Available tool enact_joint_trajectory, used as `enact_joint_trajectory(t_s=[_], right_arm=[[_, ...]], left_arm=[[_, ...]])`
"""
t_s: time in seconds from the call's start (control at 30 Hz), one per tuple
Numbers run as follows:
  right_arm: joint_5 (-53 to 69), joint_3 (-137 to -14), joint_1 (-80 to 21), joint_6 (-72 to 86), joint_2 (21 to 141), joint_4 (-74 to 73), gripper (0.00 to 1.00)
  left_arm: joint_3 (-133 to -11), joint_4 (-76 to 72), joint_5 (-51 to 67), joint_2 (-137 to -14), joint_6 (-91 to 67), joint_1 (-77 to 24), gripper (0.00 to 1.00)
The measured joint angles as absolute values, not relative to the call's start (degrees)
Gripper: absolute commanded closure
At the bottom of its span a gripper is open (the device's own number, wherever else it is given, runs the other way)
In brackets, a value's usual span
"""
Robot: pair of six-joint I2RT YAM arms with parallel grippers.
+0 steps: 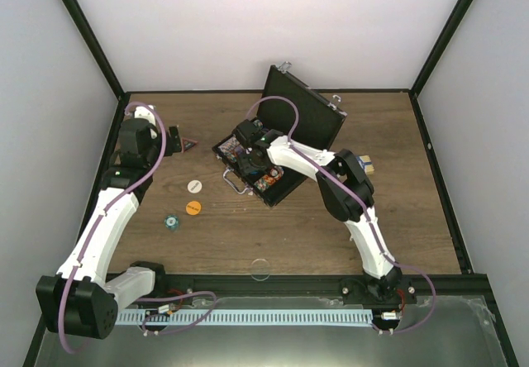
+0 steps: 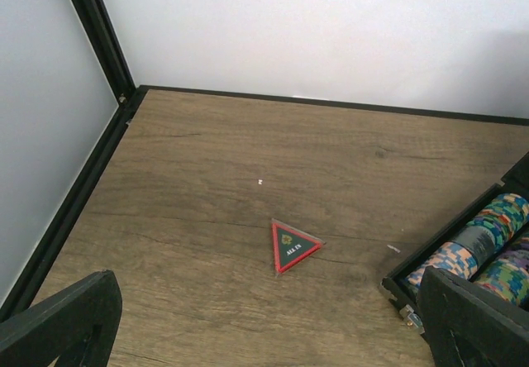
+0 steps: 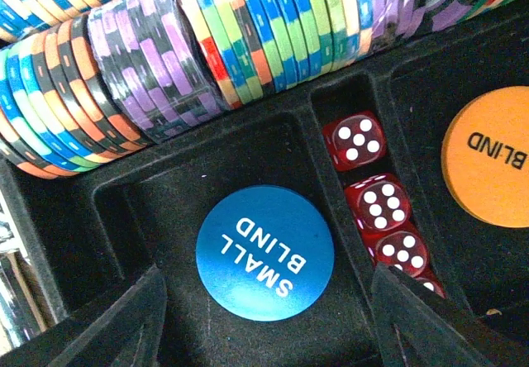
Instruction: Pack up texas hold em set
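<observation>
The black case lies open mid-table with its lid upright. My right gripper hangs open just above its tray. In the right wrist view the open gripper straddles a blue "SMALL BLIND" button lying flat in a compartment, beside red dice, an orange "BLIND" button and rows of multicoloured chips. My left gripper is open and empty near a triangular "ALL IN" marker on the table. A white button and an orange button lie loose on the table.
A green-blue chip lies left of centre. The card deck sits behind the right arm. A clear round disc lies near the front edge. The case's corner shows at the left wrist view's right. Black frame posts and white walls enclose the table.
</observation>
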State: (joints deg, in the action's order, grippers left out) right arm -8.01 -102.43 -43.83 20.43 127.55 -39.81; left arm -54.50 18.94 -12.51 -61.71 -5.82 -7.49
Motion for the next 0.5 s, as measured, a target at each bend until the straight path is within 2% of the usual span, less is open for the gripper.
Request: enact_joint_trajectory(t_s=[0.23,0.37,0.5], right_arm=[[-9.82,-98.91,-43.83,19.35,122.76,-39.99,0.13],[-12.36,-88.16,-43.79,18.61,109.86,-39.48,0.01],[-14.17,-78.83,-43.68,19.16,97.03,-39.38,0.0]], left_arm=[[-54.22,18.68,-13.89,-61.65,-5.98,-7.49,0.0],[-53.8,18.52,-14.94,-61.56,-6.02,-7.49,0.0],[-53.76,18.5,-15.44,-61.54,-6.07,-7.49,0.0]])
